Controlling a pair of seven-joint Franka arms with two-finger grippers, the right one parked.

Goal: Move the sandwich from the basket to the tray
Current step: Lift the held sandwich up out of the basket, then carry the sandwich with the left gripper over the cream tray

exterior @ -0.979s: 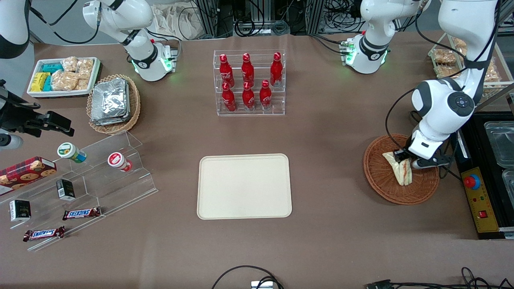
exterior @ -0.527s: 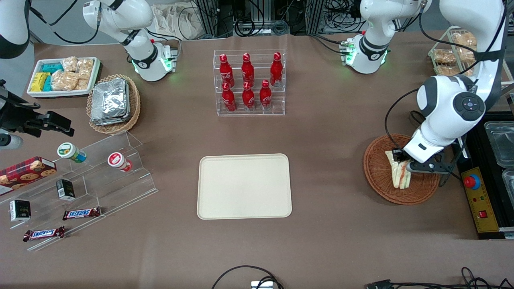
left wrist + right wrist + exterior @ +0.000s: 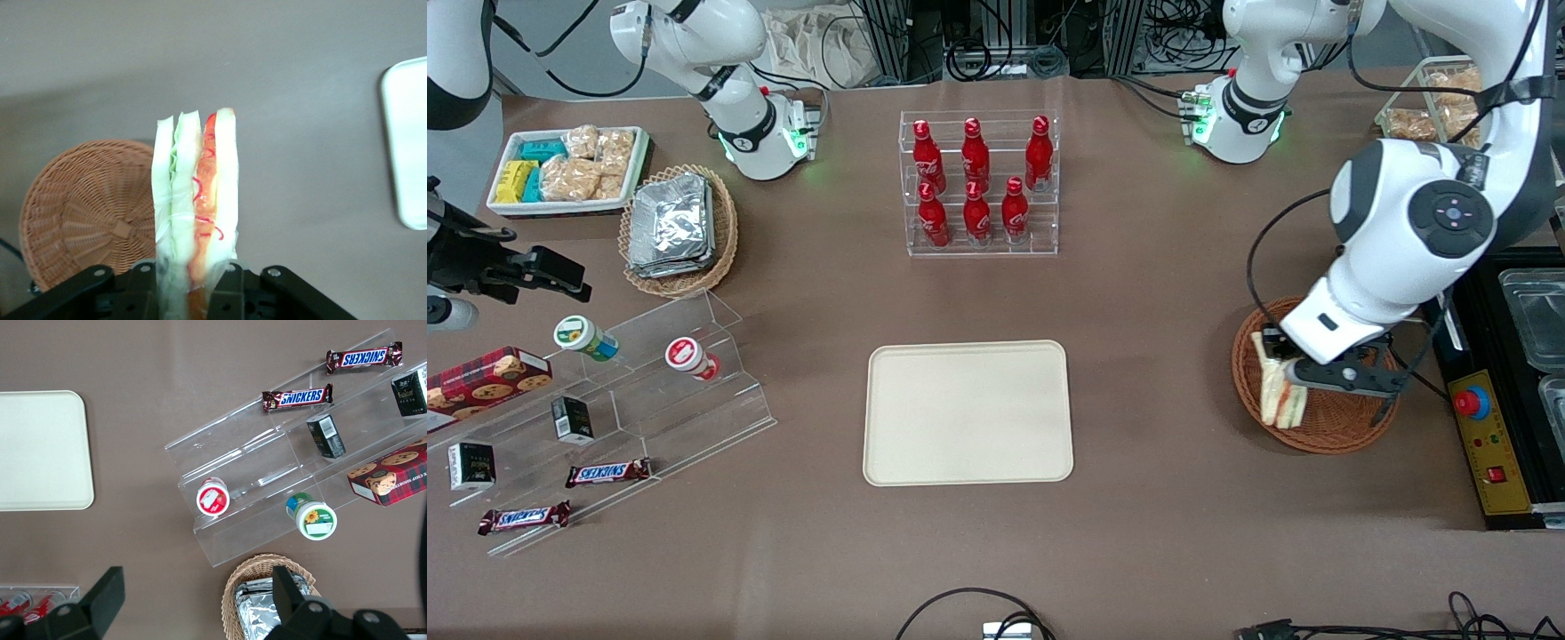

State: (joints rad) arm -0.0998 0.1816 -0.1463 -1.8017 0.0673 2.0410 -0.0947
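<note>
The pincer (image 3: 1285, 372) pinches the sandwich (image 3: 1276, 393) above the basket (image 3: 1343, 427); it should carry it level across the bench toward the tray (image 3: 967, 413), grip steady.

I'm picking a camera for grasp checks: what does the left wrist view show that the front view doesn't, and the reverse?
Only the left wrist view shows the sandwich's green and red filling layers edge-on, running down between the gripper's fingers, which are shut on it.

Of the two, only the front view shows the red bottles, the snack shelves and the arm over the basket.

Both show sandwich, reddish-brown basket, gripper and the still-bare cream tray.
</note>
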